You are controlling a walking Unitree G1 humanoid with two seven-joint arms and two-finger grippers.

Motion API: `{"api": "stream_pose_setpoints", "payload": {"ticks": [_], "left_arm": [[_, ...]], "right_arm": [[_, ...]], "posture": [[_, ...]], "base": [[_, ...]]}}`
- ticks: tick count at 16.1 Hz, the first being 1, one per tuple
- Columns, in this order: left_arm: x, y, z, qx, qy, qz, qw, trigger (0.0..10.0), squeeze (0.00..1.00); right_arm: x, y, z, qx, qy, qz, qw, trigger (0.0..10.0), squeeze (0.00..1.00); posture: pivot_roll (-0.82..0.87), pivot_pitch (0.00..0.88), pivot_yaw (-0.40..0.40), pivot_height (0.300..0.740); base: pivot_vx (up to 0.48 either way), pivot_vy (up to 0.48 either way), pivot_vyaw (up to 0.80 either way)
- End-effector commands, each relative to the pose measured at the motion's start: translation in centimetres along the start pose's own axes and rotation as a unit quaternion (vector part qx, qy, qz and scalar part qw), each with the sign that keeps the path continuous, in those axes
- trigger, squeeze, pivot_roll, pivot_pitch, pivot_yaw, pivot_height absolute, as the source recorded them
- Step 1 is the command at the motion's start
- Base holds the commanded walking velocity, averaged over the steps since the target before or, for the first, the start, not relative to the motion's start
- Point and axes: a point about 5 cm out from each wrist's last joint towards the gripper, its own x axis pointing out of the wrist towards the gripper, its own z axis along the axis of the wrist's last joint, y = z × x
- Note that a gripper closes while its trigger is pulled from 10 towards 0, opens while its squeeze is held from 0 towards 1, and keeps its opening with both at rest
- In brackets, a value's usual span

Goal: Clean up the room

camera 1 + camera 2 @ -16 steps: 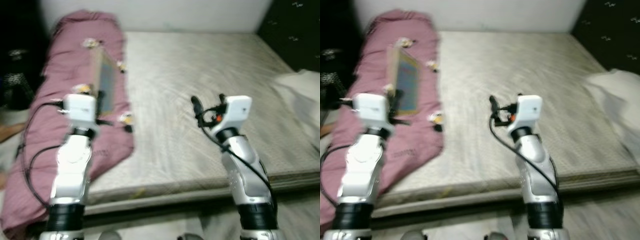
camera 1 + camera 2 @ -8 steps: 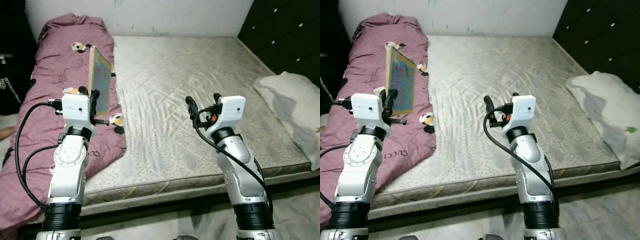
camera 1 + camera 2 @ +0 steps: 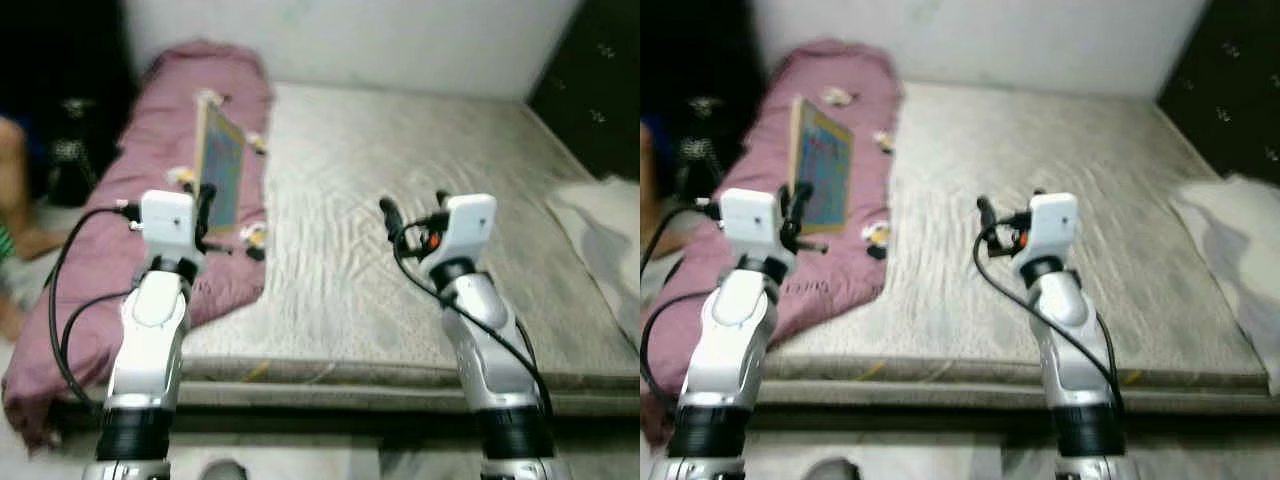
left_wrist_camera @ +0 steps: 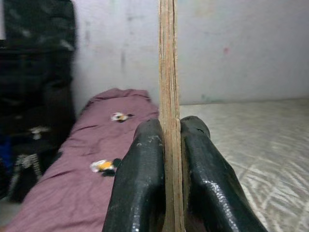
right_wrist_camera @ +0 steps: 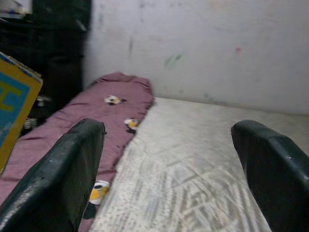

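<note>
The left pincer (image 3: 207, 196) is clamped on the lower edge of a flat board (image 3: 221, 167) with a blue printed face and a tan border, holding it upright on edge above the maroon quilt (image 3: 150, 200). In the left wrist view the two black fingers (image 4: 140, 188) press against both faces of the thin board (image 4: 168, 72), which rises straight between them.

The right pincer (image 3: 413, 210) is raised over the bare mattress (image 3: 400, 180) with its fingers spread wide and nothing between them; in the right wrist view the fingers (image 5: 67, 169) stand far apart.

The quilt lies bunched along the bed's edge from about 8 o'clock up to 11 o'clock, carrying small white, yellow and black printed figures, one of them (image 3: 253, 237) just beside the board's lower corner. A white pillow (image 3: 605, 240) lies on the mattress at 3 o'clock. A dark cabinet (image 3: 600, 90) with small knobs stands at 2 o'clock. At 9 o'clock, beside the quilt, part of a person's leg (image 3: 15, 190) shows against dark clutter. A pale wall (image 3: 400, 40) closes the far side at 12 o'clock. The head views are somewhat blurred.
</note>
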Motion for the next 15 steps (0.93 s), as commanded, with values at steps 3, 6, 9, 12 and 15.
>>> {"api": "stream_pose_setpoints", "payload": {"ticks": [3,6,9,12,15], "left_arm": [[0.39,0.16,1.17,-0.001,-0.027,0.004,1.0,10.0,0.0],[0.35,0.13,1.2,0.002,-0.027,0.005,1.0,10.0,0.0],[0.29,0.15,1.11,-0.002,-0.026,0.006,1.0,10.0,0.0],[0.3,0.06,1.09,-0.001,-0.025,0.005,1.0,10.0,0.0],[0.32,0.04,1.07,-0.004,-0.025,0.005,1.0,10.0,0.0]], "right_arm": [[0.15,0.08,0.26,-0.005,-0.005,0.003,1.0,10.0,0.0],[0.19,-0.02,0.22,-0.006,-0.003,0.002,1.0,10.0,0.0],[0.08,0.01,0.07,-0.006,0.0,0.001,1.0,10.0,0.0],[0.03,-0.09,0.06,-0.007,0.001,0.001,1.0,10.0,0.0],[0.03,-0.12,0.04,-0.009,0.001,0.0,1.0,10.0,0.0]], "posture": [[-0.03,0.0,-0.056,0.74],[-0.03,0.0,-0.058,0.74],[-0.03,0.0,-0.059,0.74],[-0.04,0.0,-0.06,0.74],[-0.04,0.0,-0.061,0.74]], "base": [[0.0,-0.365,0.59],[0.0,-0.27,0.0],[0.0,-0.407,0.0],[0.0,-0.37,0.0],[0.0,-0.344,0.0]]}}
